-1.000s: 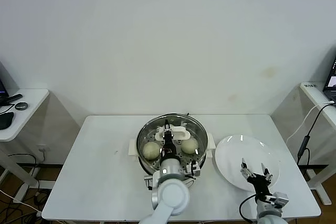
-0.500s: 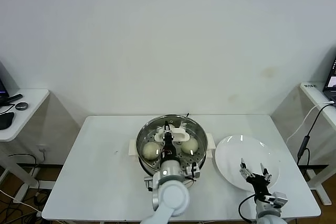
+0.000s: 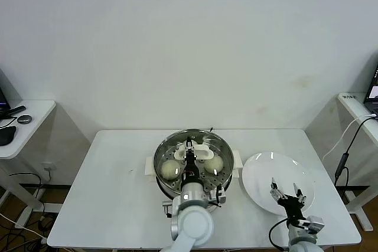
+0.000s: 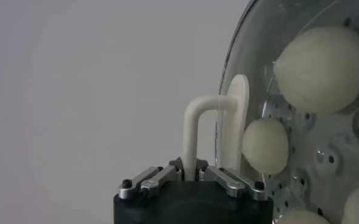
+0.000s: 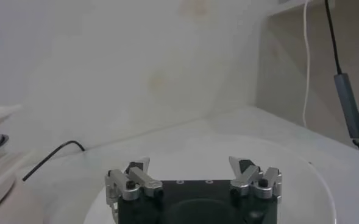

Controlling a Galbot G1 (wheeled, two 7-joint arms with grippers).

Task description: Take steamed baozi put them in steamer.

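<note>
The steamer (image 3: 160, 156) is a shiny steel pot in the middle of the table. Steamed baozi lie on its perforated tray: one on the left (image 3: 169, 170), one on the right (image 3: 213, 163), and several show in the left wrist view (image 4: 321, 61) (image 4: 265, 146). A round glass lid (image 4: 228, 79) sits over the pot, and its white handle (image 3: 199, 148) (image 4: 194, 131) is pinched between my left gripper's (image 3: 189, 146) (image 4: 190, 173) jaws. My right gripper (image 3: 286, 192) (image 5: 193, 170) hovers open and empty over the white plate (image 3: 263, 172).
The white plate (image 5: 313, 176) lies right of the steamer with nothing on it. A black cable (image 5: 51, 159) runs along the table beside the pot. Side tables stand at far left (image 3: 29, 113) and far right (image 3: 354, 101).
My left arm has shifted slightly toward me with the lid handle between its jaws. The right arm has not moved.
</note>
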